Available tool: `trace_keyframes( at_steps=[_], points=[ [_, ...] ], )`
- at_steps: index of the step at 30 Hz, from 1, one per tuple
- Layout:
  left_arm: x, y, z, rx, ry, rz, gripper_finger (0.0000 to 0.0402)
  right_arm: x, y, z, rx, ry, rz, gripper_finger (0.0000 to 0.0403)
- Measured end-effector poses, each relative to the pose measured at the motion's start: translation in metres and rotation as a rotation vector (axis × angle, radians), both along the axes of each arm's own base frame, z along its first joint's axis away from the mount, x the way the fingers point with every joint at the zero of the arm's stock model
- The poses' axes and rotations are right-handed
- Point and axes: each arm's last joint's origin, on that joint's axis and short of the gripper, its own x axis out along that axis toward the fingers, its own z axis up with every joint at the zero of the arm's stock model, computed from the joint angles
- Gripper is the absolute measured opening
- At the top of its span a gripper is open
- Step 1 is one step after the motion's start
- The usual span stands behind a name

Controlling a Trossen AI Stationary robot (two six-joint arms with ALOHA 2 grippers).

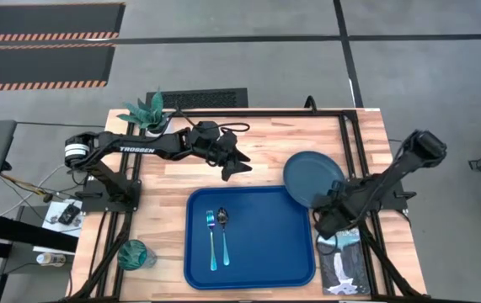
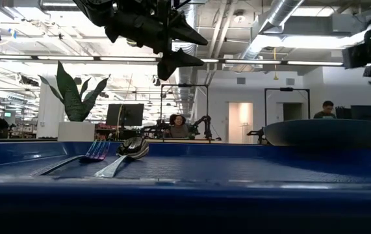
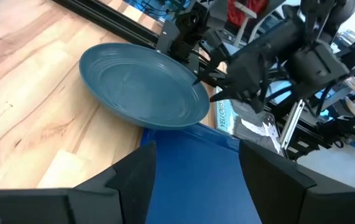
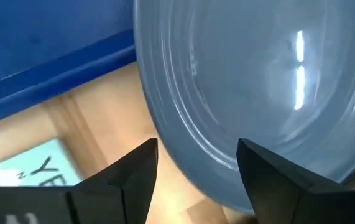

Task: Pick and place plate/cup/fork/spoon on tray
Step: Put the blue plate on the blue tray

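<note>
Bench (image 1: 257, 151) carries the tray (image 1: 261, 265) at centre front; fork (image 1: 211, 240) and spoon (image 1: 224, 236) are already laid side by side in its left half. Plate (image 1: 313, 178) is found at the tray's far right corner, its edge over the rim, not yet inside; plate step judged in hand. Right hand (image 1: 324, 220) is set at the plate's near edge, fingers spread, nothing pinched; next a closing on the rim and a lift into the tray are called for. Left hand (image 1: 238, 162) hangs spread above the bench behind the tray. Cup (image 1: 135, 253) stands left of the tray, untouched.
</note>
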Motion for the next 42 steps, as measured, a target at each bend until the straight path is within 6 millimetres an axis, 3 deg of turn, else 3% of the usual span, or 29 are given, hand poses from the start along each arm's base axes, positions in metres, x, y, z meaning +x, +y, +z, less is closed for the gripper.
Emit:
trace_keyframes(
  at_steps=[6, 15, 20, 30, 37, 42],
  points=[
    [0.000, 0.000, 0.000, -0.002, 0.001, 0.002, 0.0216, 0.011, -0.006, -0.011, -0.026, 0.059, -0.001, 0.0214],
    [0.000, 0.000, 0.000, -0.001, 0.000, 0.002, 0.0216, 0.022, -0.017, -0.013, -0.033, 0.031, -0.041, 0.0020],
    [-0.001, 0.002, 0.000, -0.022, 0.002, 0.017, 0.0216, 0.026, -0.026, 0.004, -0.113, -0.021, -0.074, 0.0016],
    [-0.005, 0.019, 0.001, -0.208, 0.016, 0.128, 0.0216, 0.046, -0.046, 0.071, -0.173, -0.163, 0.057, 0.0005],
    [-0.006, 0.028, 0.009, -0.391, -0.039, 0.105, 0.0215, 0.064, -0.032, 0.105, -0.168, -0.169, 0.234, 0.0007],
    [-0.008, 0.033, 0.011, -0.597, -0.019, 0.165, 0.0215, 0.078, -0.015, 0.100, -0.155, -0.058, 0.341, 0.0006]
  ],
)
